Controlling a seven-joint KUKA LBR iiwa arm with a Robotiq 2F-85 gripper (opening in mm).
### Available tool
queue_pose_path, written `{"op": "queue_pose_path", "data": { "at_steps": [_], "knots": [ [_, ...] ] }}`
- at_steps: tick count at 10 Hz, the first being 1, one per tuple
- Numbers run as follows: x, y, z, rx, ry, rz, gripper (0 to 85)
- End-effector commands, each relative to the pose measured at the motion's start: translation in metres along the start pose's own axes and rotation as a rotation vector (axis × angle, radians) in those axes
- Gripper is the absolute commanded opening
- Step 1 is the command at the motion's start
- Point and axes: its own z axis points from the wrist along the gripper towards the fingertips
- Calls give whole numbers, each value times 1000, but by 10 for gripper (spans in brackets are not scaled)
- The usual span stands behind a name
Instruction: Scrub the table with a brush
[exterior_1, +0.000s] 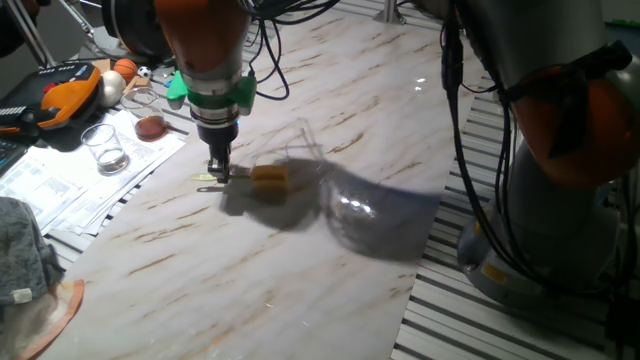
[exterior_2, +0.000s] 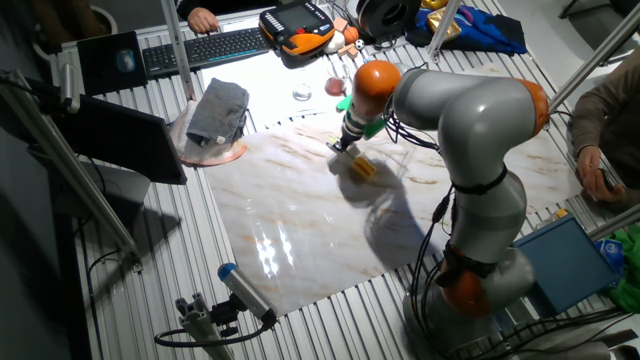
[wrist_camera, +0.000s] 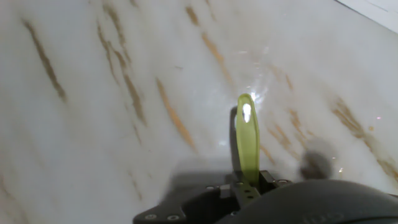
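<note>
On the papers at the left edge of one fixed view stand an orange-and-grey handheld control pendant (exterior_1: 62, 88), a clear empty drinking glass (exterior_1: 105, 148) and a tool with a round brown head (exterior_1: 150, 127), all well apart from the work. Further right, the arm's black two-finger gripper (exterior_1: 218, 168) stands upright over the large white glossy marble-look table (exterior_1: 300, 270) and is clamped on the thin pale yellow-green stick handle of the small brush (exterior_1: 262, 178), whose blocky yellow-orange head lies just beside the fingers to the right, resting on the tabletop. The hand view shows the handle (wrist_camera: 247, 140) jutting out from between the jaws over the streaked stone. The other fixed view places gripper (exterior_2: 343, 146) and brush (exterior_2: 361, 166) near the far edge of the slab, with a folded grey cloth (exterior_2: 218, 110) on a pinkish disc off to the left. The scrubbing step appears to be in hand: tool grasped, head down on the surface. The next move likely calls for steady downward pressure and back-and-forth strokes across the marble, keeping the handle from twisting in the grip.
</note>
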Motion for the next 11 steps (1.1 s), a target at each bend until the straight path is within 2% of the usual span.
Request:
{"op": "queue_pose_path", "data": {
  "at_steps": [1,3,4,7,8,9,10,11],
  "knots": [
    [-1,1,1,-2,-3,25,0],
    [-4,7,-2,-6,3,70,0],
    [-4,7,-2,-20,6,78,0],
    [-4,11,-1,-29,19,72,0],
    [-4,11,-1,-43,47,72,0],
    [-4,11,-1,-53,89,70,0],
    [-4,11,-1,-38,98,92,0],
    [-4,11,-1,-22,96,114,0]
  ]
}}
